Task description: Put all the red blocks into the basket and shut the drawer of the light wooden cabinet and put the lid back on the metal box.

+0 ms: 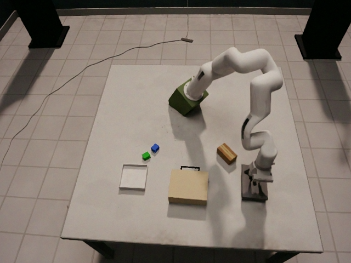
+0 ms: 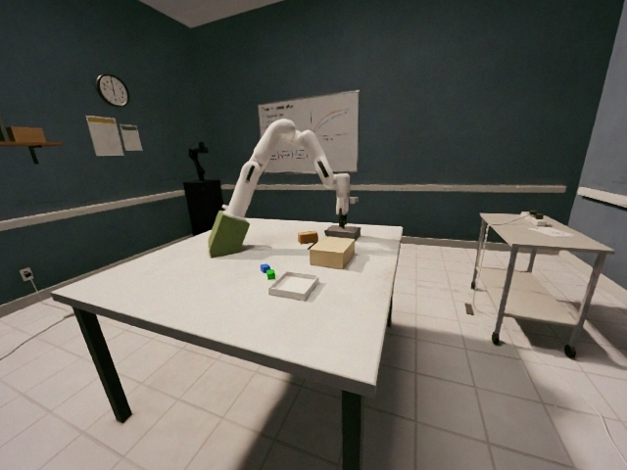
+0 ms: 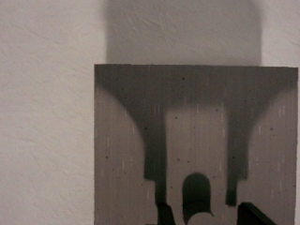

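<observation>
The basket, a shallow white square tray (image 1: 131, 189) (image 2: 287, 294), is empty. The light wooden cabinet (image 1: 188, 185) (image 2: 331, 247) stands mid-table, its drawer apparently shut, with a black handle (image 1: 190, 167) on the side facing the arm's base. The dark grey metal box (image 1: 244, 199) (image 2: 332, 235) has its lid (image 3: 124, 164) on, with a round knob (image 3: 201, 218) at the bottom of the wrist view. My gripper (image 1: 254, 183) (image 2: 342, 222) (image 3: 205, 213) is partly open just above the lid. Its fingers stand on either side of the knob without gripping it. No red block shows.
A striped brown wooden block (image 1: 226, 154) (image 2: 308, 237) lies between the cabinet and the metal box. A blue block (image 1: 154, 148) (image 2: 265, 267) and a green block (image 1: 146, 155) (image 2: 270, 274) lie near the basket. The arm's green base (image 1: 184, 102) (image 2: 227, 235) stands farther back.
</observation>
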`<state>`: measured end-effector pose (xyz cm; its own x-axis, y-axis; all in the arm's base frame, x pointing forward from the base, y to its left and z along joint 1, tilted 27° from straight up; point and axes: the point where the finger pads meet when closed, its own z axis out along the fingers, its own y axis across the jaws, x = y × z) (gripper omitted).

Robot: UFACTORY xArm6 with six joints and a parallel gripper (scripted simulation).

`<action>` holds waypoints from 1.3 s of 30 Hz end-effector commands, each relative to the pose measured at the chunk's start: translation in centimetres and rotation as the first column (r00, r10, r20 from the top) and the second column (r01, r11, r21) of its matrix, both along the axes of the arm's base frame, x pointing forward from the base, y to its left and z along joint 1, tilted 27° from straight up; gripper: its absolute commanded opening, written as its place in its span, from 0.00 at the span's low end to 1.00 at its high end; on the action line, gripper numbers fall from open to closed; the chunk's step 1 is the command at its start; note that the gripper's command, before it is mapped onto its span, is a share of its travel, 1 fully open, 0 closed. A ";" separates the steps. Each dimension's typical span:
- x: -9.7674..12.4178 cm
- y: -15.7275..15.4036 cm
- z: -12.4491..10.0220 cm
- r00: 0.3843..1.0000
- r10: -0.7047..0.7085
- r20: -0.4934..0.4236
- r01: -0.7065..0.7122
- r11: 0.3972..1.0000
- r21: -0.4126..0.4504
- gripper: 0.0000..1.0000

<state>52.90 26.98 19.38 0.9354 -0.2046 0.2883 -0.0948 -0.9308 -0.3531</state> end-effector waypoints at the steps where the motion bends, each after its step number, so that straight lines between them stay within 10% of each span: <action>1: 0.2 0.1 0.0 1.000 0.000 0.004 0.000 1.000 0.002 0.44; 39: 0.7 0.6 -1.3 1.000 0.000 0.004 0.000 1.000 0.002 0.44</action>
<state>53.52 27.53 17.82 0.9353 -0.2047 0.2887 -0.0946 -0.9307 -0.3534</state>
